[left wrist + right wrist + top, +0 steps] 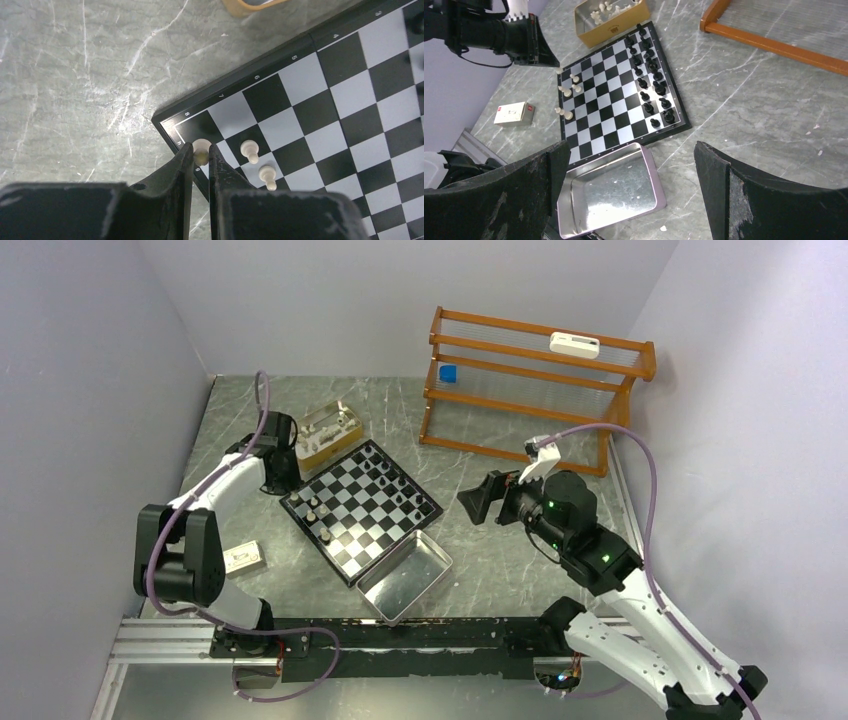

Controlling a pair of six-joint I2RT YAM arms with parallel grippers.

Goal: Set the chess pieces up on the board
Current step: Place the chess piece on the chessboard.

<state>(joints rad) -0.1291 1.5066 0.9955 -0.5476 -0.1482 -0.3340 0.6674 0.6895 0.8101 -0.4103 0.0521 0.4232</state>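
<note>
The board (372, 528) lies mid-table, tilted like a diamond. Black chess pieces (398, 485) stand in two rows along its far right edge, also in the right wrist view (650, 75). A few cream pieces (312, 510) stand near its left corner. My left gripper (288, 484) is over that corner. In the left wrist view it (200, 155) is shut on a cream piece (202, 146) at the board's corner square by the rim (167, 122). Two cream pawns (249, 150) stand just right of it. My right gripper (631, 150) is wide open and empty, off the board's right side (480, 502).
A gold-coloured box (328, 436) with more cream pieces sits behind the board's left corner. A shiny metal tray (432, 558) lies against the board's near edge. A small white box (243, 557) lies at the left. A wooden rack (535, 390) stands at the back right.
</note>
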